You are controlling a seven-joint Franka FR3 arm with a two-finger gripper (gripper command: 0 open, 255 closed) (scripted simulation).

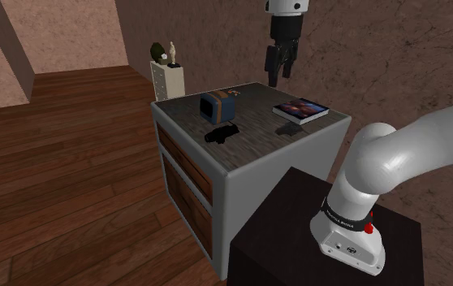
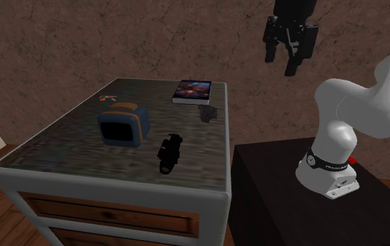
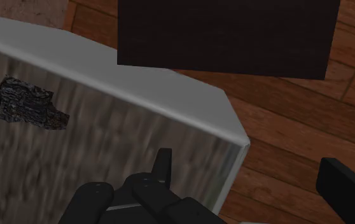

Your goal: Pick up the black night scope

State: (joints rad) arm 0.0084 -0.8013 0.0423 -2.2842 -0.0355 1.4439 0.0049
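The black night scope [image 1: 221, 132] is seen lying near the middle of the shoulder view, on the grey cabinet top [image 1: 257, 148], just below a blue and orange box [image 1: 215, 106]. The gripper [image 1: 280, 75] is seen high at upper centre, empty, with its fingers spread apart.

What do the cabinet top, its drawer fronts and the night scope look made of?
Cabinet top: grey, streaked, slightly glossy; brushed metal or stone, unclear. Drawer fronts: brown with grain lines, likely wood. Night scope: matte black, no sheen; plastic or coated metal, cannot tell.
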